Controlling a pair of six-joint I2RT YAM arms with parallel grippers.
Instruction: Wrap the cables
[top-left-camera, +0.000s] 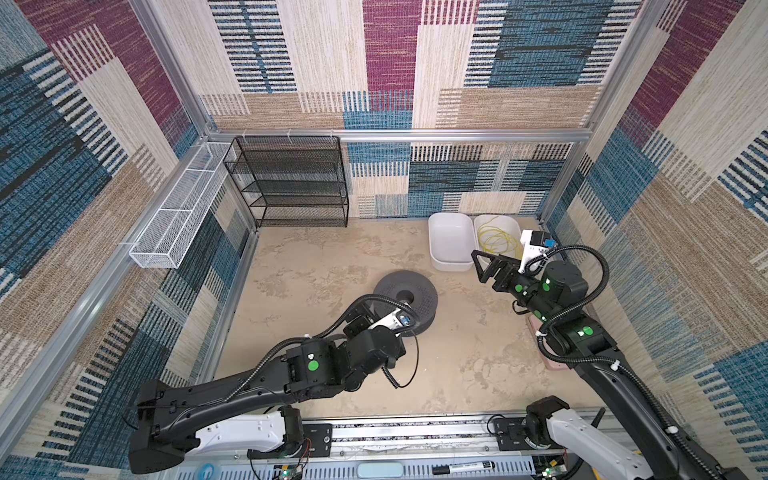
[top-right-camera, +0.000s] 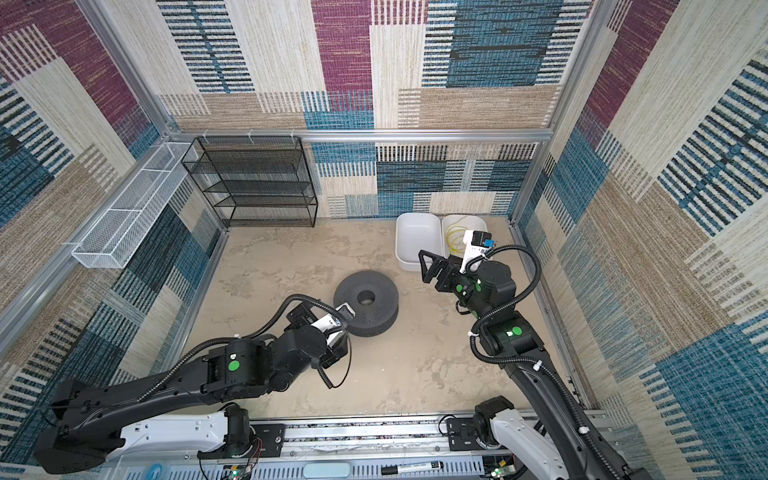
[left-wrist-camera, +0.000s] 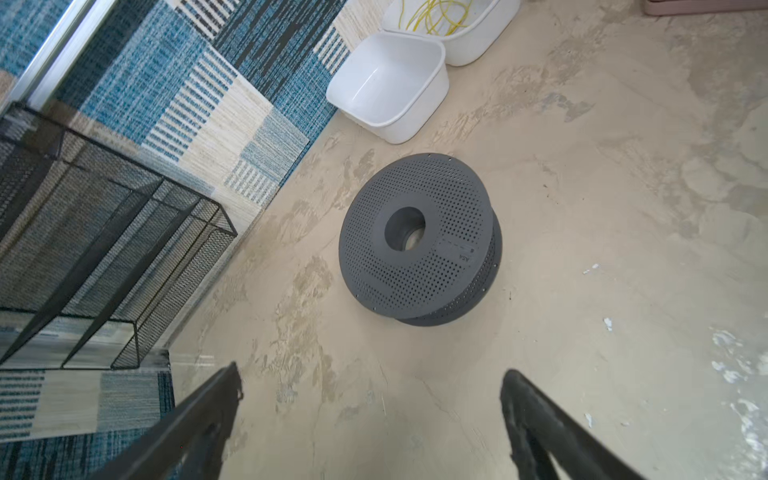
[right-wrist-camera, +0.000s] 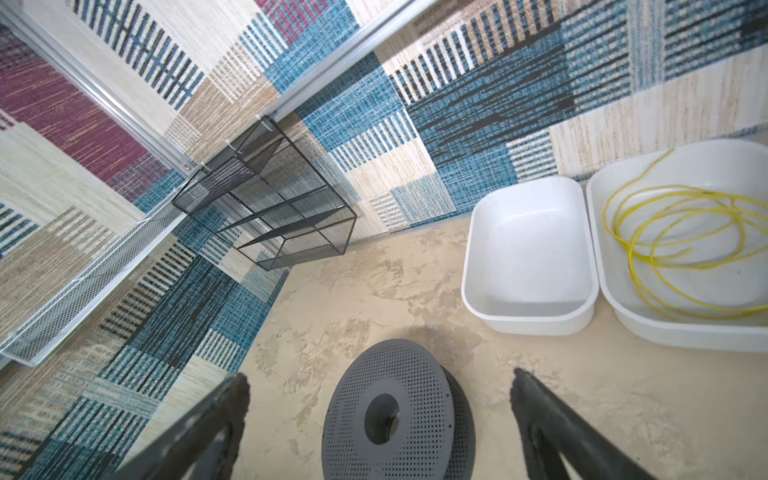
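Winding has not begun, I judge: the left gripper (left-wrist-camera: 370, 370) hangs released and empty just beside the grey perforated spool (left-wrist-camera: 415, 286), a stiff two-flanged reel lying flat, its hub bare. Beyond the spool stand two smooth white tubs, the nearer tub (right-wrist-camera: 528, 249) empty, the farther tub (right-wrist-camera: 706, 162) holding the thin yellow cable (right-wrist-camera: 631, 255) in loose loops; no teal one shows. The right gripper (right-wrist-camera: 380, 376), also spread and empty, must next pinch one slippery strand there.

We are hovering our right gripper (top-left-camera: 478, 266) near the white tub (top-left-camera: 487, 221) where the yellow cable (top-left-camera: 495, 243) is lying coiled.
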